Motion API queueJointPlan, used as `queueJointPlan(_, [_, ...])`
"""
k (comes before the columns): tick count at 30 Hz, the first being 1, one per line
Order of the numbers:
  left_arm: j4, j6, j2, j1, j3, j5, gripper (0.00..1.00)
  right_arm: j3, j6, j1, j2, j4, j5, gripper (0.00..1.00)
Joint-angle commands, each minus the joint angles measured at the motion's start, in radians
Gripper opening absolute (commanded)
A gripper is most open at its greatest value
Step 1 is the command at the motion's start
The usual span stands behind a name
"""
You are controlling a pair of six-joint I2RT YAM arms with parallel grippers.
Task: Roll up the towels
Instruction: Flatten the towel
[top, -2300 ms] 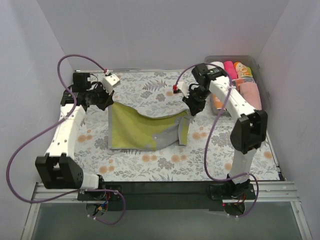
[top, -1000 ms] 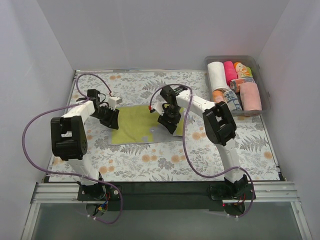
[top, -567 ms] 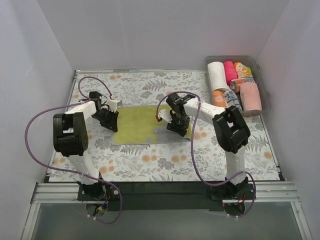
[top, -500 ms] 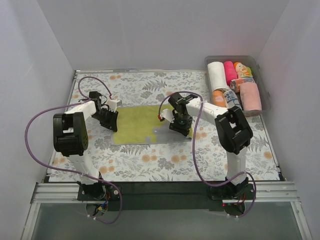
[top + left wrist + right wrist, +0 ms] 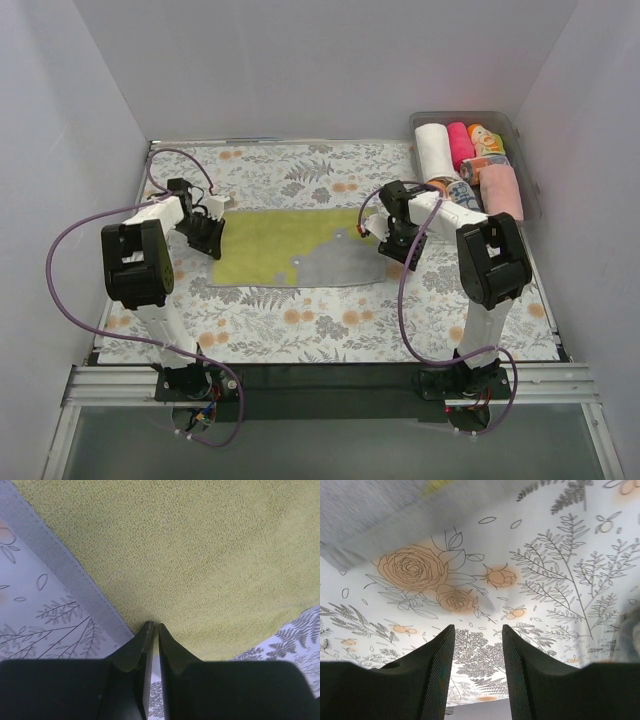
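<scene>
A yellow-green towel (image 5: 275, 243) with a grey flap at its near right lies spread flat on the flowered tablecloth. My left gripper (image 5: 212, 237) is at the towel's left edge. In the left wrist view (image 5: 152, 626) its fingers are closed on the towel's (image 5: 200, 555) grey-hemmed corner. My right gripper (image 5: 397, 243) is just past the towel's right edge. In the right wrist view (image 5: 478, 630) it is open and empty over bare tablecloth, with the grey towel edge (image 5: 370, 510) blurred at the top left.
A clear plastic bin (image 5: 520, 128) at the back right holds several rolled towels, white (image 5: 433, 148), pink and patterned. Purple cables loop from both arms. White walls close in the table on three sides.
The towel has been lowered from hanging between both grippers and pulled out flat. My right gripper has moved right, let go and opened. My left gripper has moved down, still closed.
</scene>
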Motion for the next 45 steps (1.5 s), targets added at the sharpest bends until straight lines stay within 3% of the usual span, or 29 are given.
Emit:
queueJointPlan(1, [-0.010, 0.083, 0.003, 0.015, 0.027, -0.076, 0.11, 0.104, 0.008, 0.003, -0.049, -0.064, -0.071, 0.42])
queueJointPlan(5, [-0.043, 0.127, -0.052, 0.015, 0.063, 0.039, 0.26, 0.257, 0.064, 0.003, -0.035, -0.151, -0.275, 0.42])
queueJointPlan(8, [-0.076, 0.151, -0.126, 0.013, 0.065, 0.122, 0.31, 0.276, 0.092, 0.010, -0.046, -0.150, -0.407, 0.43])
queueJointPlan(11, [-0.104, 0.180, -0.172, 0.015, 0.036, 0.101, 0.31, 0.255, 0.146, 0.027, -0.025, -0.141, -0.480, 0.41])
queueJointPlan(17, [-0.176, 0.246, -0.181, 0.036, -0.024, 0.049, 0.15, 0.182, 0.235, 0.036, 0.020, -0.041, -0.546, 0.28])
queueJointPlan(19, [-0.176, 0.258, -0.192, 0.036, -0.058, 0.035, 0.10, 0.175, 0.258, 0.048, 0.024, -0.004, -0.536, 0.22])
queueJointPlan(23, [-0.159, 0.247, -0.195, 0.036, -0.105, -0.003, 0.05, 0.138, 0.310, 0.067, 0.026, 0.051, -0.489, 0.18])
queueJointPlan(29, [-0.100, 0.198, -0.174, 0.041, -0.167, -0.077, 0.02, 0.047, 0.348, 0.090, 0.021, 0.085, -0.426, 0.15])
queueJointPlan(35, [-0.026, 0.177, -0.129, 0.049, -0.202, -0.163, 0.00, -0.040, 0.356, 0.108, 0.063, 0.128, -0.268, 0.09])
queueJointPlan(42, [-0.006, 0.210, -0.124, 0.107, -0.222, -0.255, 0.00, -0.143, 0.304, 0.108, 0.046, 0.184, -0.052, 0.05])
queueJointPlan(45, [-0.017, 0.238, -0.121, 0.135, -0.219, -0.266, 0.00, -0.149, 0.289, 0.108, 0.037, 0.181, -0.043, 0.04])
